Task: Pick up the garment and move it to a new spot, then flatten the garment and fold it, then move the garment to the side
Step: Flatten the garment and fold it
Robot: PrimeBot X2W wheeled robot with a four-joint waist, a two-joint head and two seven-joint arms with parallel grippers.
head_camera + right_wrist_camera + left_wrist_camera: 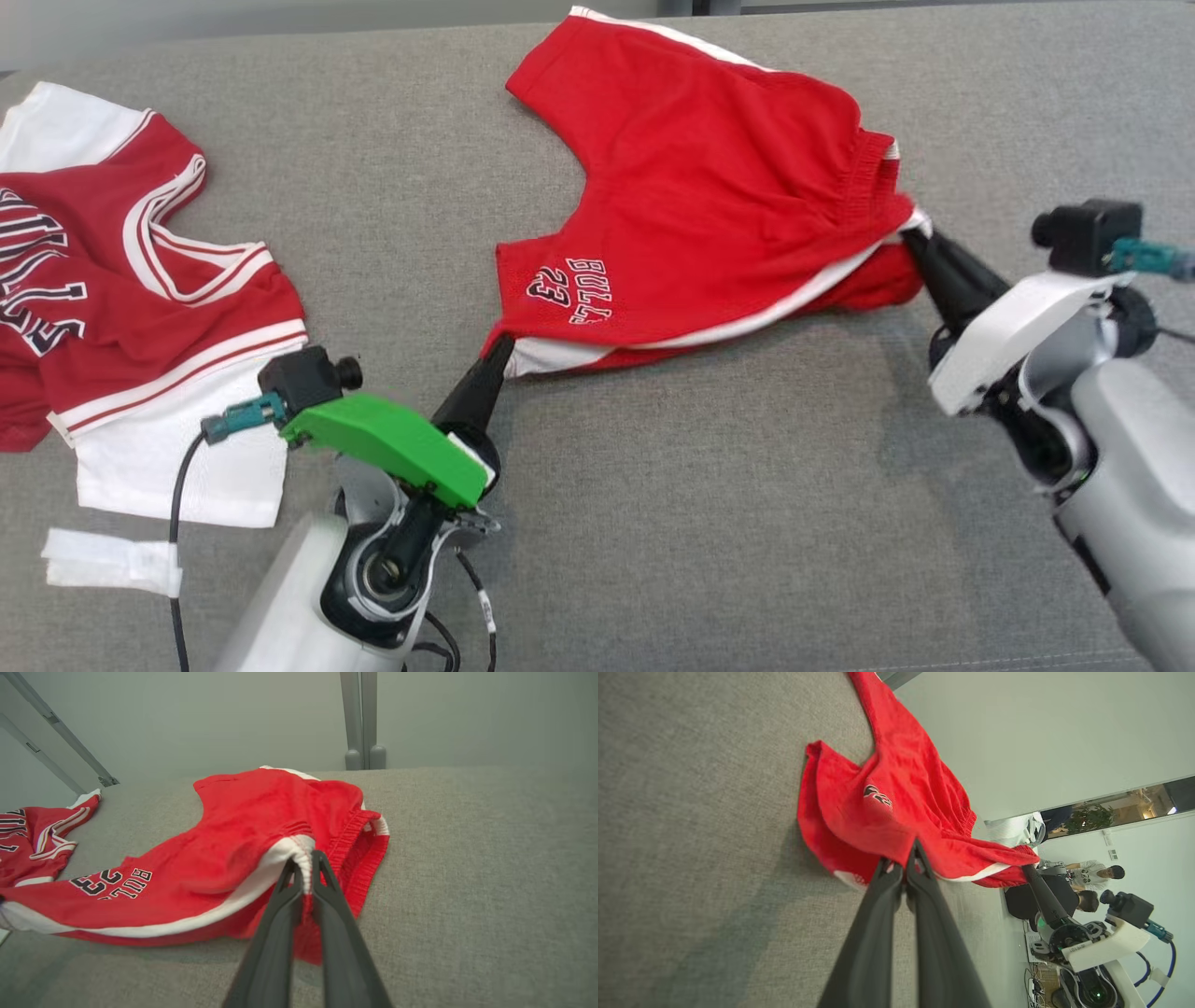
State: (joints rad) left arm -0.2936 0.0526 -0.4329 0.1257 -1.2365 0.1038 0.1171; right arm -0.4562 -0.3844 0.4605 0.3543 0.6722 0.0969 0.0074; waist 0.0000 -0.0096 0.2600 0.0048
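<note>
We look down on a grey fabric-covered desk [747,541] that spans the frame. The red shorts [709,187] sit upper centre of the head view, stretched between both claws, with their near edge raised and the far leg lying on the fabric. A red-and-white jersey [121,280] lies at the left edge. Our left claw [499,353], lower centre, is pinched tight on the shorts' white-trimmed hem corner. The right claw [910,241], at the right, is clamped on the waistband end — on its white stripe. A white scrap [107,560] lies lower left.
</note>
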